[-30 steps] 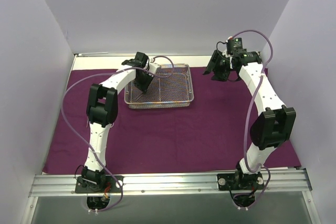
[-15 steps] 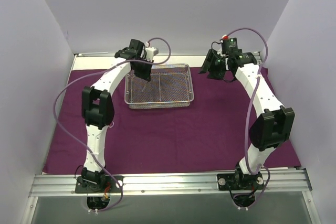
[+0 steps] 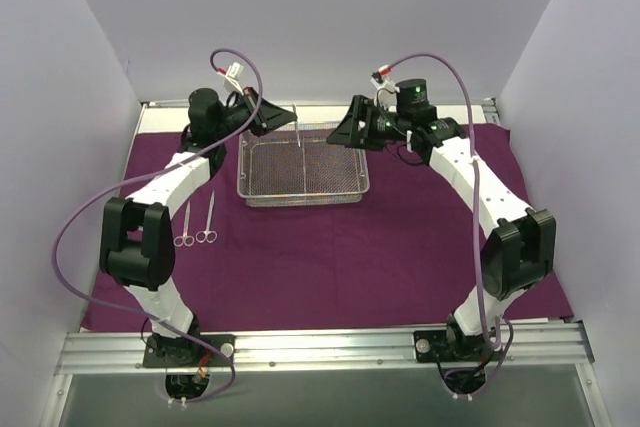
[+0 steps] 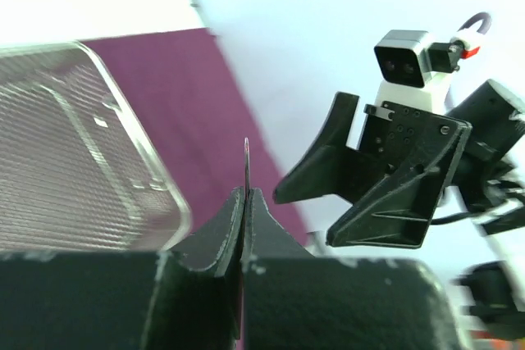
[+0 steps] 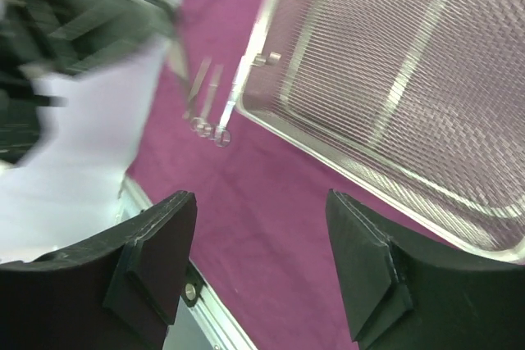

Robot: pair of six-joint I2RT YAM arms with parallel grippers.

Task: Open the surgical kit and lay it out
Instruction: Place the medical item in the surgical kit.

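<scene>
The dark purple cloth lies spread flat on the table. The silver wire-mesh tray stands on it at the back; no instrument shows inside it. My left gripper is raised over the tray's back left edge, shut on a slim metal instrument that hangs below it; the wrist view shows it edge-on between the pads. My right gripper is open and empty, close to the right of it. Two ring-handled instruments lie side by side left of the tray.
White walls enclose the table on three sides. A metal rail runs along the near edge with both arm bases. The left arm's purple cable loops out over the cloth's left edge.
My left gripper has risen out of the tray and turned to point right, holding a slim instrument. My right gripper has swung left towards it. The left arm has shifted left, uncovering the two laid instruments.
</scene>
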